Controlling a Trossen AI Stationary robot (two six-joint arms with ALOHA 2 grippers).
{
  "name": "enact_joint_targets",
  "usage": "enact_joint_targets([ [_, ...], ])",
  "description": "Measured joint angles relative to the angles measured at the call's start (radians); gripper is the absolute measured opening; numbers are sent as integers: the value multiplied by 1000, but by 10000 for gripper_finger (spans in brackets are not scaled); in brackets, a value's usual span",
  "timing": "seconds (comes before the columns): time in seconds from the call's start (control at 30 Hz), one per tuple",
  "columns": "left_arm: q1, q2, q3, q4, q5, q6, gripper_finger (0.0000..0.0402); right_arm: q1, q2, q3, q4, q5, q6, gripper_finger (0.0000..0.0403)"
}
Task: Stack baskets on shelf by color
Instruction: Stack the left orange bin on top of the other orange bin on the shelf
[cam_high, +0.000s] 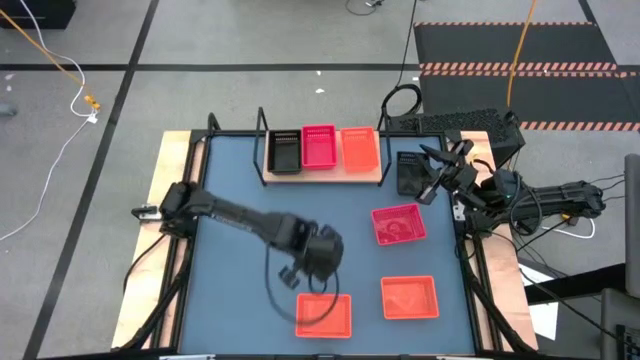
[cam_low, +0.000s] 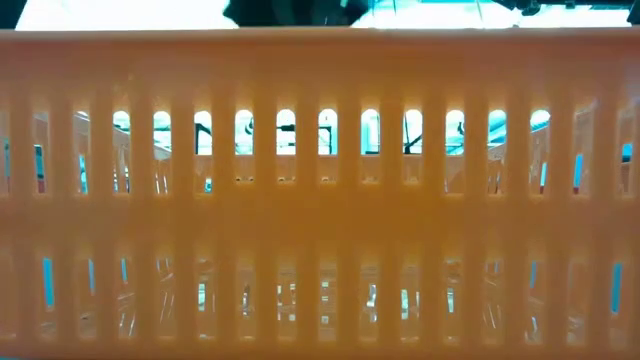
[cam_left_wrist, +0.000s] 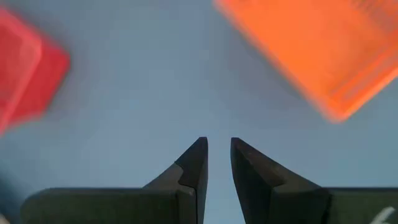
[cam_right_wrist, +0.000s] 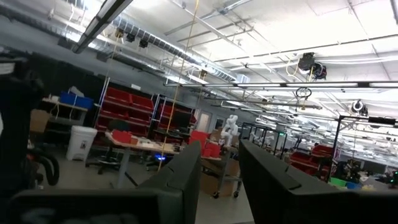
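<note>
On the shelf at the table's far side sit a black basket, a pinkish-red one and an orange-red one, side by side. Loose on the blue table lie a black basket, a pinkish-red one and two orange-red ones. My left gripper hangs over bare table just beyond the near-left orange basket, pointing down, slightly open with nothing between its fingers. My right gripper is raised at the table's right edge, open and holding nothing.
An orange basket wall fills the low view. The left wrist view shows an orange basket and a redder one at its edges. Bare table lies in the middle, between the shelf and the near baskets. Cables hang by the right arm.
</note>
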Motion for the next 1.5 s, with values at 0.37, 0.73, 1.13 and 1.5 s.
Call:
enact_joint_targets([
  [0.37,-242,38,0,190,-171,-136,85,8,3,-1,-151,-11,235,105],
  [0.73,-346,81,0,28,-212,-129,186,151,21,-1,-243,-82,198,105],
  [1.13,-364,130,-94,41,-241,34,223,226,19,-1,-182,-79,73,105],
  [1.5,-338,130,-153,141,-256,59,74,225,19,-1,-181,-78,94,105],
])
